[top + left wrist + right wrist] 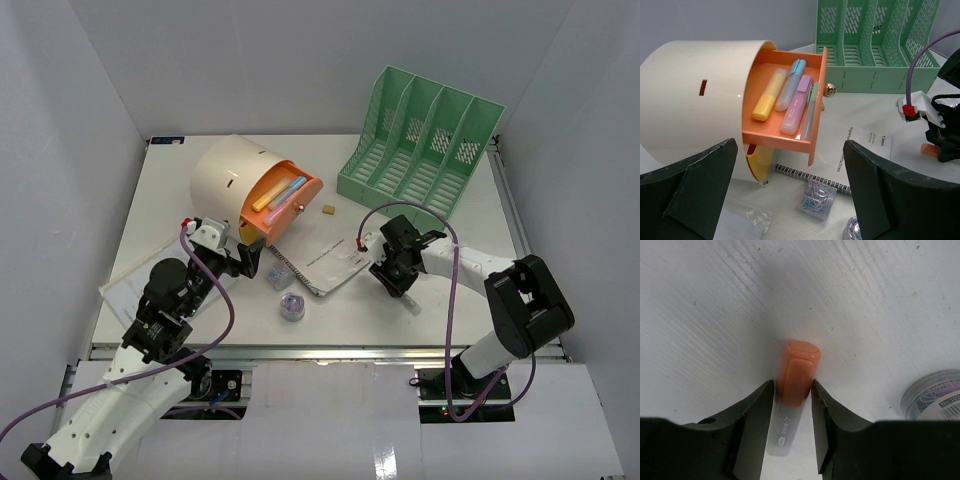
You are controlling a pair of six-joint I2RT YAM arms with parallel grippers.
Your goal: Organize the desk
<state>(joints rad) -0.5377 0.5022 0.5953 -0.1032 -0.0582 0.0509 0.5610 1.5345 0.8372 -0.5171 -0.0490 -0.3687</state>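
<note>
- My right gripper: fingers pressed against both sides of the orange highlighter, at its cap. The pen lies flat on the desk.
- Round clear tub of coloured clips near that pen, off to one side, not touching.
- My left gripper: fingers spread wide, holding nothing, hovering over the desk's left half and facing the drawer box.
- Small clear box of paper clips on the desk below it.
- Spiral-bound notebook next, with a printed instruction sheet over it.
- Cream cylindrical drawer box on its side; orange drawer pulled out, with yellow, blue, pink and pale green highlighters in a row.
- Mint-green file rack at the far right corner, upright.
</note>
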